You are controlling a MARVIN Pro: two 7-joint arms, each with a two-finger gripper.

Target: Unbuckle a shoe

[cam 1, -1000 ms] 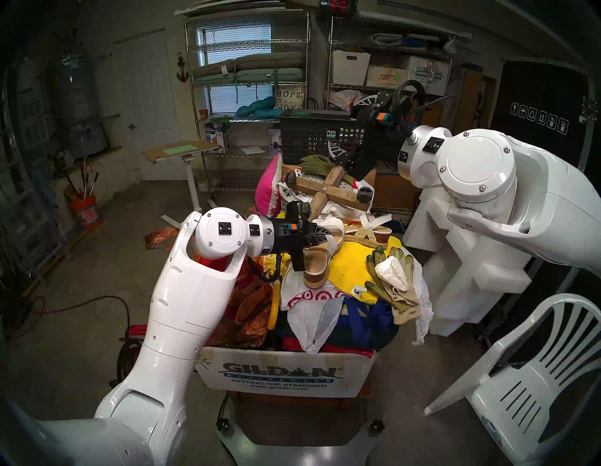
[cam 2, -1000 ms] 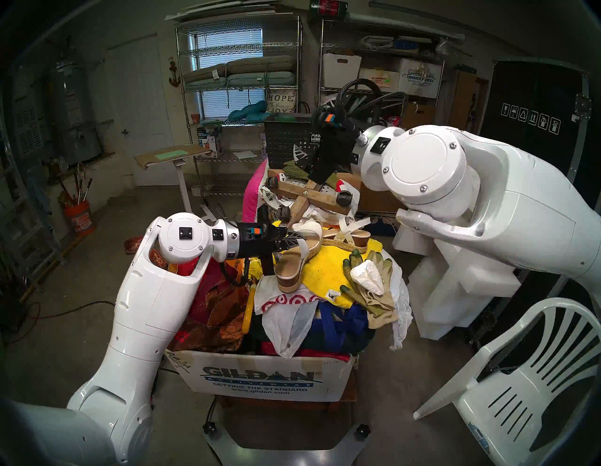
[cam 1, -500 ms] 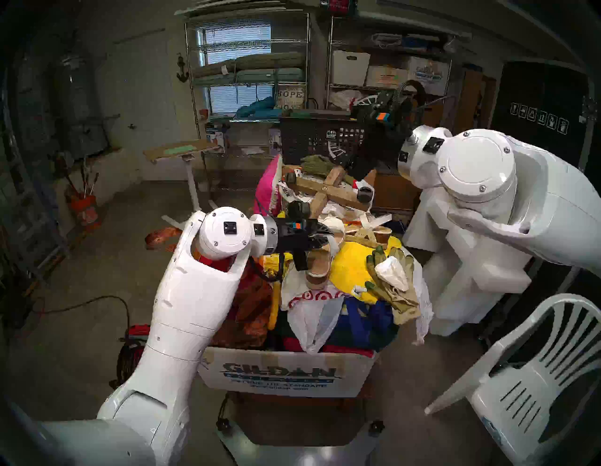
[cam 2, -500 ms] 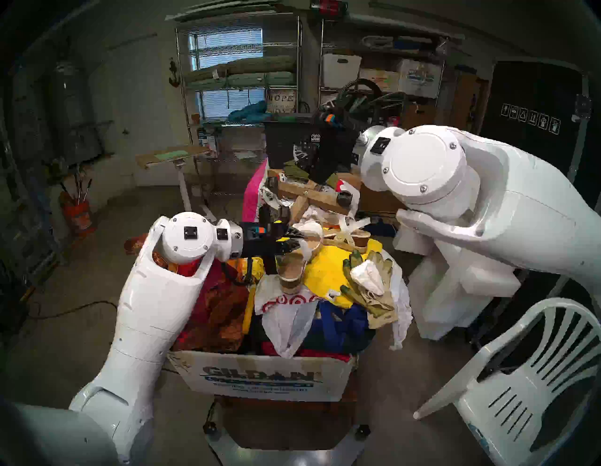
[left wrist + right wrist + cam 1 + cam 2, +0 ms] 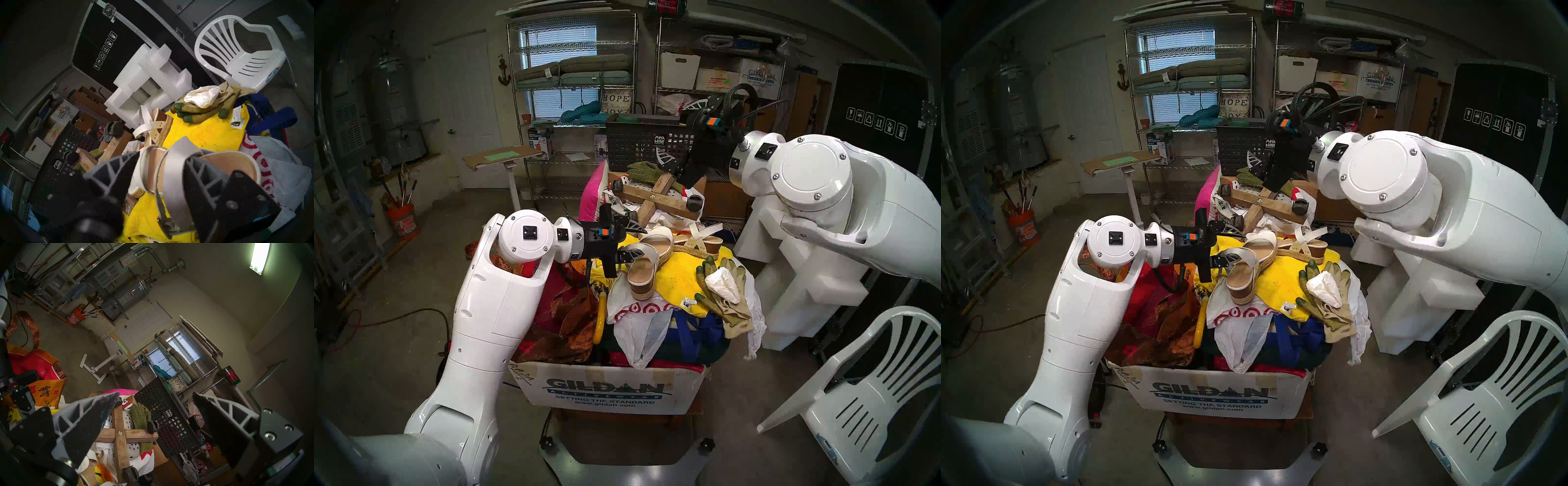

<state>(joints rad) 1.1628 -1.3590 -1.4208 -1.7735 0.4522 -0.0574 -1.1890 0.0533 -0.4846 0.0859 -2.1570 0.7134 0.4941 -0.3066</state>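
The shoe (image 5: 644, 271), a white-strapped platform sandal with a tan footbed, lies on a yellow towel (image 5: 680, 275) atop the pile, also seen in the right head view (image 5: 1243, 278). My left gripper (image 5: 640, 239) is open just left of its heel. In the left wrist view its fingers (image 5: 163, 156) straddle the shoe (image 5: 220, 162). The loose ankle strap runs between them and rests against one finger, with the buckle (image 5: 164, 226) hanging below. My right gripper (image 5: 665, 163) is open and empty, raised at the back of the pile (image 5: 156, 394).
The twin sandal (image 5: 700, 242) lies behind the shoe. Green gloves (image 5: 724, 292) sit on the towel's right. A wooden caster cross (image 5: 660, 200) and a black mesh basket (image 5: 639, 142) are under the right gripper. A Gildan box (image 5: 609, 390) holds the pile; a white chair (image 5: 870, 390) stands to the right.
My left gripper opened, letting go of the shoe's strap, and drew back to the left. The shoe stayed about where it was. The right arm stayed still.
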